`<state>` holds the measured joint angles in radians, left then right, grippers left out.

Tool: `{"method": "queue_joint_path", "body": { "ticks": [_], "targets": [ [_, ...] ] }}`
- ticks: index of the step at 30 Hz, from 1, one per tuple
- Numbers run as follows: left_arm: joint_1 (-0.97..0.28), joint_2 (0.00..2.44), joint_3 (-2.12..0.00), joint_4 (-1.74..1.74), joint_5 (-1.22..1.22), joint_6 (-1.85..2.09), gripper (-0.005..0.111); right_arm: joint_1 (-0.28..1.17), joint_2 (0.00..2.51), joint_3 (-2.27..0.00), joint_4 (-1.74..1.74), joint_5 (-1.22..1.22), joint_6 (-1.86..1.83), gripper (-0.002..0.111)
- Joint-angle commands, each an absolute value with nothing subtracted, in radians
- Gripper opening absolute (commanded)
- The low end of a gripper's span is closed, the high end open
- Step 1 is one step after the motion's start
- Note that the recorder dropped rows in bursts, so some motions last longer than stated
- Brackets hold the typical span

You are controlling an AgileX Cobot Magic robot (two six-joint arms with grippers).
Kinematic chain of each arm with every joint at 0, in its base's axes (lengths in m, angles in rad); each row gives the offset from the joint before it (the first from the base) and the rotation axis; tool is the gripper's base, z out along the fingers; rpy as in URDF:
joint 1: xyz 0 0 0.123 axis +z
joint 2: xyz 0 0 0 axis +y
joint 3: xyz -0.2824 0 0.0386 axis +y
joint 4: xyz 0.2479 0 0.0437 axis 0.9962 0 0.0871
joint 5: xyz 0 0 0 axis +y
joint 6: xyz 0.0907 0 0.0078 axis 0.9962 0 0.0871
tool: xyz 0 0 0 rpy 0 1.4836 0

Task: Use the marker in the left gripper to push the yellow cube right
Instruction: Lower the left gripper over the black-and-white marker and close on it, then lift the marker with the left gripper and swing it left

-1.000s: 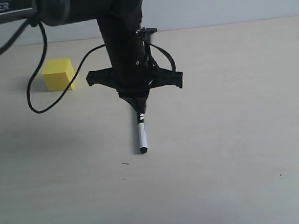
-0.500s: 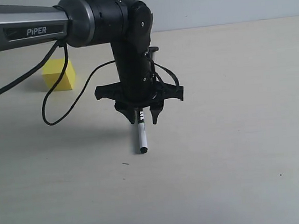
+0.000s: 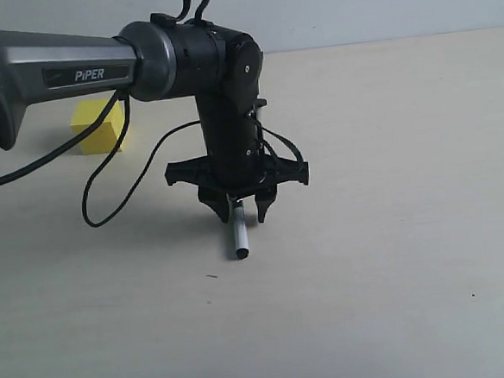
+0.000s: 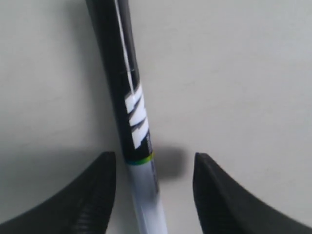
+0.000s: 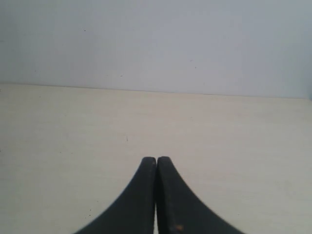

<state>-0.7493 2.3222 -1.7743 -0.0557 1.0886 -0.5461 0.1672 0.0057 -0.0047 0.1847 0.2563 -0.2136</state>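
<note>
- Since a second ago, the jaws of the left gripper (image 3: 242, 214) have been spread apart and brought lower, so that the marker (image 3: 239, 240) is now straddled; then they were seen drawn together over its black end.
- Over the same time the arm (image 3: 27, 71) has been carried further down in the exterior view, while the marker has been left where it lay, flat on the worktop (image 3: 393, 231).
- In the left wrist view the marker is shown between the two open jaws, just beside one and with a gap to the other; no grip on it is made yet.
- The yellow cube (image 3: 92, 133) is seen well apart from the marker, toward the far left of the exterior view, partly hidden by the arm; it has not been shifted.
- It is judged that the marker is yet to be picked up, so the push to the right has not been begun.
- The right gripper (image 5: 156, 160) is shown with its jaws pressed together and nothing between them.
- "PiPER" can be read in white letters on the grey part of the arm.
- White print is seen on the marker's black half, but only slanted strokes can be made out and no word can be read.
</note>
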Motion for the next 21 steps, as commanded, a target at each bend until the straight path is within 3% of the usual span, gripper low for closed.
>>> {"method": "queue_joint_path", "body": {
  "ticks": [1,14,16,20,21],
  "targets": [
    [-0.745,2.319,-1.772,-0.043,1.067,-0.574,0.049,0.162,0.0,0.0,0.178,0.244,-0.214,0.0],
    [-0.745,2.336,-1.772,-0.037,1.071,-0.581,0.044,0.162,0.0,0.0,0.178,0.244,-0.214,0.0],
    [-0.745,2.336,-1.772,-0.031,1.071,-0.581,0.033,0.162,0.0,0.0,0.178,0.244,-0.214,0.0],
    [-0.745,2.336,-1.772,-0.022,1.074,-0.579,0.0,0.162,0.0,0.0,0.178,0.244,-0.214,0.0],
    [-0.745,2.336,-1.772,-0.019,1.076,-0.576,0.0,0.162,0.0,0.0,0.178,0.244,-0.214,0.0]
  ]
}}
